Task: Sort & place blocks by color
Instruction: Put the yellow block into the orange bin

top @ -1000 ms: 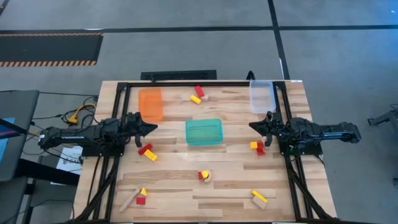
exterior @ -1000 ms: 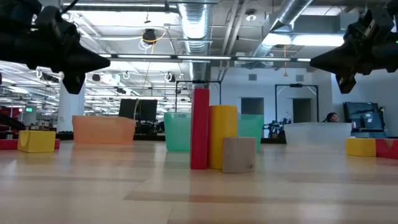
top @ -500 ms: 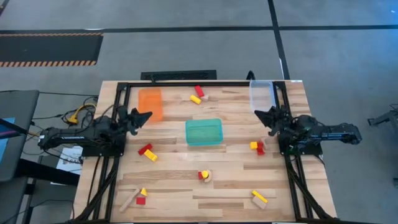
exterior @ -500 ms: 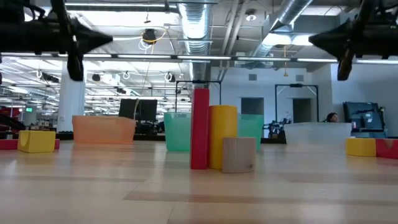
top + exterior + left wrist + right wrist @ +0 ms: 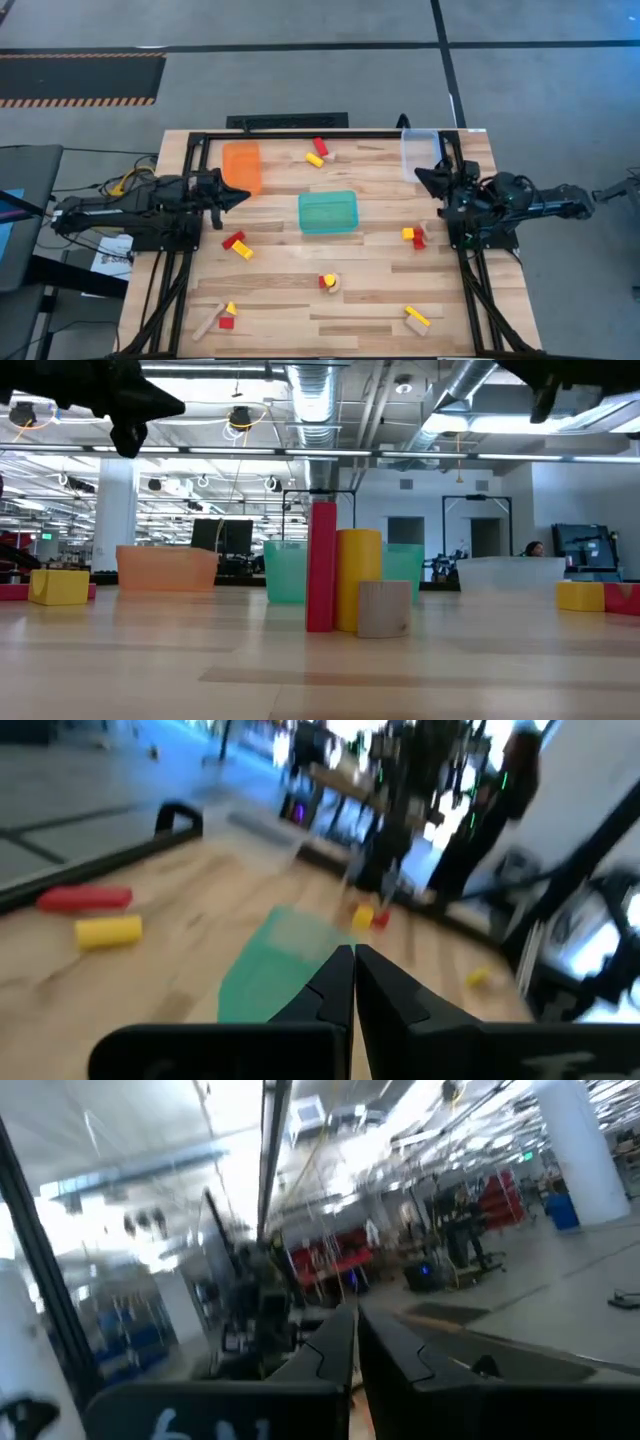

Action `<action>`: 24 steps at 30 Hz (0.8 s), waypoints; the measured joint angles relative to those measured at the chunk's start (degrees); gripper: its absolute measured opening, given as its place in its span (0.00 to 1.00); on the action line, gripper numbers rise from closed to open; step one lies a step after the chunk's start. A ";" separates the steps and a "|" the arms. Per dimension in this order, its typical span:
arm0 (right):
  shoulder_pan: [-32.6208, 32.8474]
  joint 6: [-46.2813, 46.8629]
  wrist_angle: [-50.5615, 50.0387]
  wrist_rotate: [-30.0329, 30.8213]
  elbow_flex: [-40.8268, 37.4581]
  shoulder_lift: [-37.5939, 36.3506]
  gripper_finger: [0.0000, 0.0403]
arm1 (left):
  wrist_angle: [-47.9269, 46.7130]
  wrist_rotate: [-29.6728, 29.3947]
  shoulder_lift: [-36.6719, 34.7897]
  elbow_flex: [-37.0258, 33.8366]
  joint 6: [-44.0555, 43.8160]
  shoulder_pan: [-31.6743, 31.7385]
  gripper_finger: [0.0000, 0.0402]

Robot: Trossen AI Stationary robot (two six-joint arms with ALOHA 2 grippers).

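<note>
Small groups of blocks lie about the table: red, yellow and wood ones by the far edge, a red and yellow pair near the left, a yellow and red pair near the right. A red bar, a yellow cylinder and a wood cylinder stand together at the middle. More blocks lie at the near left and near right. My left gripper hovers shut beside the orange tray. My right gripper hovers slightly open below the clear tray.
The orange tray sits at the far left, the teal tray in the middle and the clear tray at the far right. A dark frame runs round the table top. Bare wood lies between the block groups.
Both grippers have risen well above the table top. The right one has also drawn back toward the far right corner, beside the clear tray, and tipped upward. The left one has shifted slightly toward the far edge. No block has moved.
</note>
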 joint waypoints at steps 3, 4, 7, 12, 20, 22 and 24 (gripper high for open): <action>2.28 -0.40 -4.47 -0.09 4.31 7.04 0.11 | -4.84 1.62 4.61 3.43 3.69 0.00 0.00; 3.02 -0.40 -5.95 -0.11 5.60 9.14 0.11 | -6.53 2.75 6.16 4.50 5.11 0.00 0.00; 5.27 -0.55 -9.32 -0.18 7.85 14.61 0.11 | -12.27 7.24 11.21 7.53 9.26 0.00 0.04; 7.14 -0.24 -9.03 -0.21 9.23 23.39 0.11 | -18.70 16.80 18.95 11.71 16.92 -0.79 0.19; 8.34 -1.02 -9.12 -0.25 14.00 30.88 0.13 | -19.28 19.79 31.27 15.81 21.84 -5.08 0.47; 8.10 -2.77 -9.41 -0.24 14.74 31.96 0.15 | -18.42 17.01 34.17 15.83 23.80 -5.37 0.53; 7.70 -3.67 -9.46 -0.19 15.31 32.70 0.18 | -20.30 15.34 36.75 15.90 24.41 -5.40 0.58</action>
